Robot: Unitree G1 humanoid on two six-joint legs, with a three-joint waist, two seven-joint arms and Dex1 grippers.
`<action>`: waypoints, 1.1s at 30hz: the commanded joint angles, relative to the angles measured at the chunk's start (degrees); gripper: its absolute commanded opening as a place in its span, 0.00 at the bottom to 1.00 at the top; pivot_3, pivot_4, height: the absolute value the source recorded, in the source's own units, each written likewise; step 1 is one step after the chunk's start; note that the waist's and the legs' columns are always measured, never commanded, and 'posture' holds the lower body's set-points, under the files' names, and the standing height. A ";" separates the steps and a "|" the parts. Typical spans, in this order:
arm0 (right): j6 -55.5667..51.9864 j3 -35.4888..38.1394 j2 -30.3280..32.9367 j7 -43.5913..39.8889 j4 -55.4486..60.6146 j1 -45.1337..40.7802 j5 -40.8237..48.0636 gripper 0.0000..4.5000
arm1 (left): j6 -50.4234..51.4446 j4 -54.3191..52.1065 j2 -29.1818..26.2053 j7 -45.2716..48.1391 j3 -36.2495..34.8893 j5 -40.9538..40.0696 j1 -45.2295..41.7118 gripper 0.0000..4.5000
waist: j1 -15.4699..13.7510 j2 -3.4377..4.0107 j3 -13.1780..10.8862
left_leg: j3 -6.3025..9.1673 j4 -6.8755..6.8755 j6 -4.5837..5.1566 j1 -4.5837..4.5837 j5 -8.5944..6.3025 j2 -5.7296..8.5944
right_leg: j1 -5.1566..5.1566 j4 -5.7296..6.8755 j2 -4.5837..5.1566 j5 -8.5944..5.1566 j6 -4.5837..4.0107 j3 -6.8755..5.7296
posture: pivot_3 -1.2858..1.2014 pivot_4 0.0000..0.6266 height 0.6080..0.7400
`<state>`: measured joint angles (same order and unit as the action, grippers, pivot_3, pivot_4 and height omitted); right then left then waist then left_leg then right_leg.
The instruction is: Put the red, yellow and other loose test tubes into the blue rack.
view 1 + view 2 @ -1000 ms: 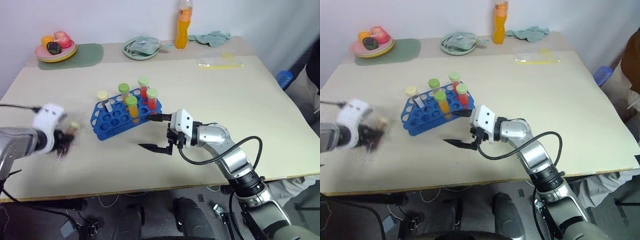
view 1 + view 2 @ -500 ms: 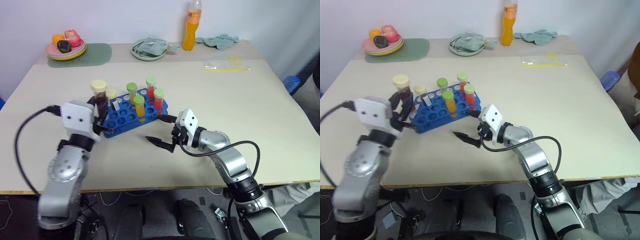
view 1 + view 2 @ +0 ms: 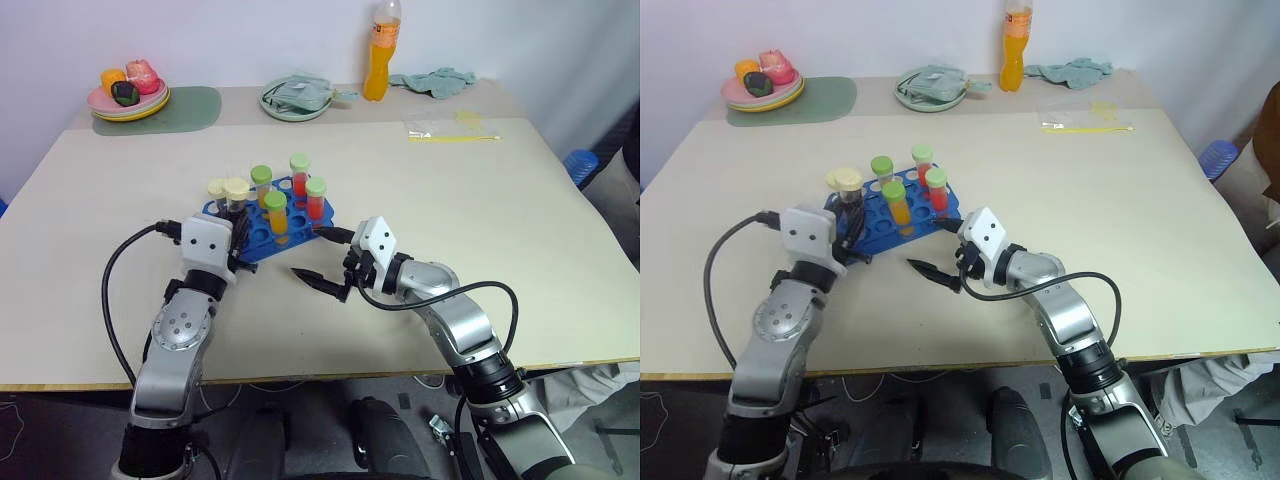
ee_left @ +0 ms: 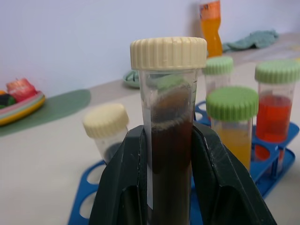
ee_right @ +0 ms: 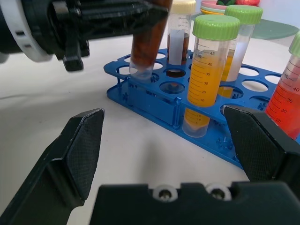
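Beige tabletop point(image 3: 480, 200) stretches wide and bare to my right and near side. On its left-centre stands the blue rack point(image 3: 262, 232), already holding a cream-capped tube point(image 3: 216, 190), a yellow tube point(image 3: 277, 214), two red tubes point(image 3: 316, 196) and another green-capped one point(image 3: 261, 180). My left gripper point(image 4: 168, 159) is clamped on a brown test tube point(image 4: 169, 154) with a cream cap, held upright, its tip at a hole on the rack's near left corner. My right gripper point(image 3: 322, 260) hovers just right of the rack's near edge, jaws spread wide and holding nothing. Along the far edge sit a plate of fruit point(image 3: 127, 92), a bowl point(image 3: 296, 98), an orange bottle point(image 3: 378, 50) and a cloth point(image 3: 435, 78).
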<state>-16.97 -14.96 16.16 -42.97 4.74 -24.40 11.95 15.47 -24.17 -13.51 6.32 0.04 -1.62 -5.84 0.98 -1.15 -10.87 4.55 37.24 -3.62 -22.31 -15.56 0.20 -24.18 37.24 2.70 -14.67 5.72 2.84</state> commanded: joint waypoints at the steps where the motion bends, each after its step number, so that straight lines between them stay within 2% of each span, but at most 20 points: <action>1: 0.87 0.45 -0.48 0.43 2.71 0.18 0.32 1.00 | -1.45 0.21 0.14 0.52 0.44 0.87 -1.44 0.18 | -0.01 0.00 0.00 | 0.00 0.00 0.00 0.00 0.00 0.00 | 0.00 0.00 0.00 0.00 0.00 0.00 | 0.52 0.24 1.00; 28: -0.33 0.26 0.10 0.59 4.78 0.62 0.90 1.00 | -15.95 10.03 6.10 0.88 -0.99 -0.62 0.96 0.18 | -0.16 0.00 0.00 | 0.01 0.01 0.00 0.00 0.00 0.01 | 0.03 -0.01 0.02 0.00 0.00 0.00 | 0.52 0.24 1.00; 29: -0.41 0.26 0.13 0.57 4.87 0.59 0.94 1.00 | -16.43 10.63 6.34 0.90 -1.09 -0.85 0.68 0.39 | -0.16 0.00 0.00 | 0.01 0.01 0.00 0.00 0.00 0.01 | 0.03 -0.01 0.02 0.00 0.00 0.00 | 0.52 0.24 1.00; 31: -0.49 0.40 0.31 0.44 4.99 0.58 1.02 1.00 | -17.09 11.44 6.72 0.63 -1.18 -0.70 0.25 0.57 | -0.18 0.00 0.00 | 0.01 0.01 0.00 0.00 0.00 0.01 | 0.03 -0.01 0.02 0.00 0.00 0.00 | 0.52 0.24 1.00; 33: -0.80 0.75 0.73 0.21 5.37 0.63 1.17 1.00 | -17.36 10.87 6.93 0.81 -1.42 -1.01 0.47 0.83 | -0.16 0.00 0.00 | 0.01 0.01 0.00 0.00 0.00 0.01 | 0.03 -0.01 0.02 0.00 0.00 -0.01 | 0.52 0.24 1.00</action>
<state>-18.02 -15.22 16.63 -42.52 6.86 -23.30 12.14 -0.18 -11.79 -6.61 7.23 -0.92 -1.93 -4.99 0.81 -1.15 -10.87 4.56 37.25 -3.62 -22.31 -15.56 0.21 -24.15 37.22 2.72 -14.67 5.72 2.84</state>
